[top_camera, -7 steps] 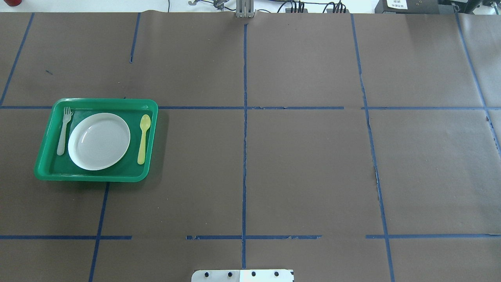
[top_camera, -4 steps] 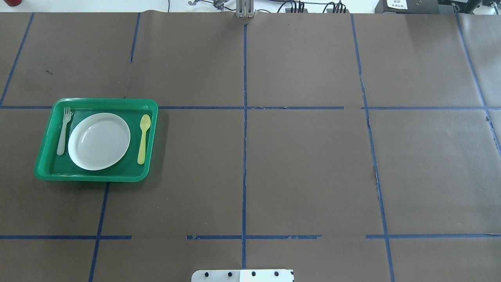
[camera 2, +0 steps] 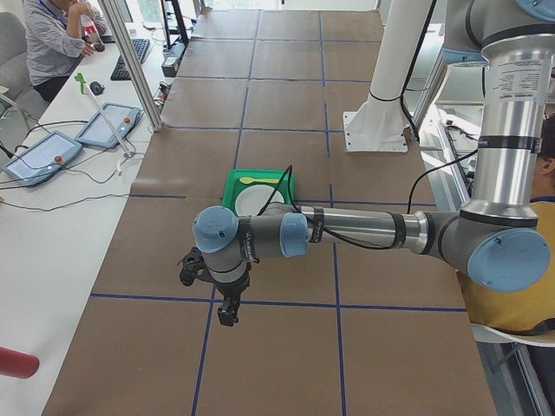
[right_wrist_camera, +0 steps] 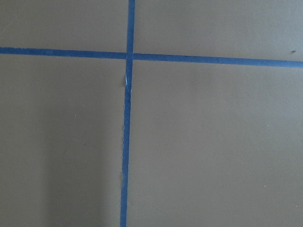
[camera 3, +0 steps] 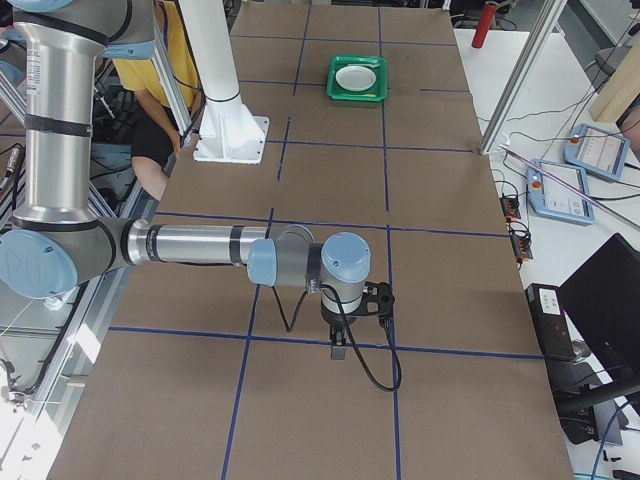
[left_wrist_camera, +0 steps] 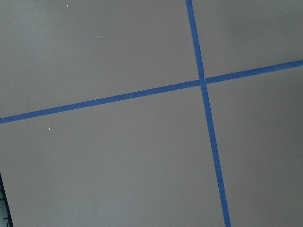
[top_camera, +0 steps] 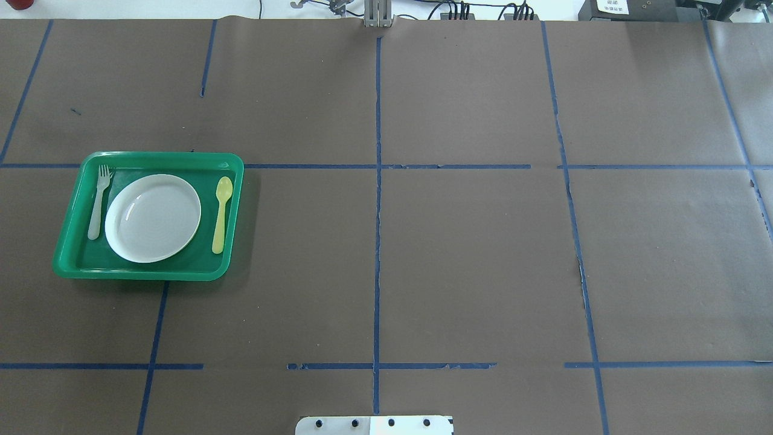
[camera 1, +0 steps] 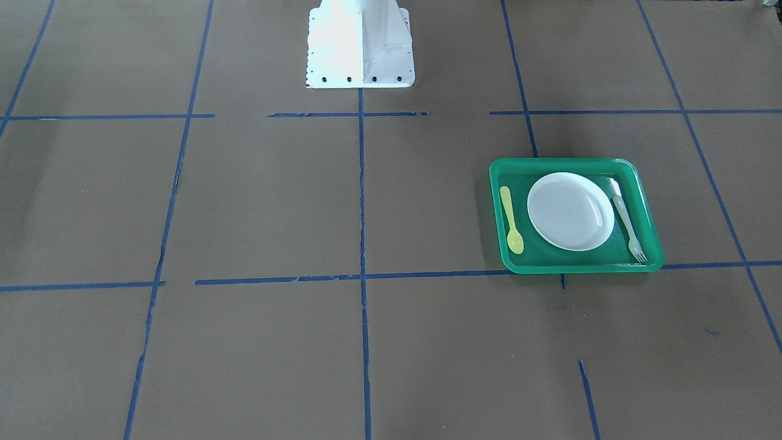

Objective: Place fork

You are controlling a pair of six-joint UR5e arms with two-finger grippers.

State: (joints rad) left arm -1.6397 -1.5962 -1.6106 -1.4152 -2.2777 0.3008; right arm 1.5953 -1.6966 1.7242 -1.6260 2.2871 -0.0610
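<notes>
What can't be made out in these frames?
Left hand: shows only in exterior left, small; open or shut unclear.
Right hand: only in exterior right; same doubt.
Slim whitish translucent plastic fork: hidden behind the left arm in exterior left; too small to pick out on the green plastic tray in exterior right.

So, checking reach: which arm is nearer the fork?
Left. The left tool hangs over the table just past the tray holding the fork; the right tool hangs near the table's opposite end.
</notes>
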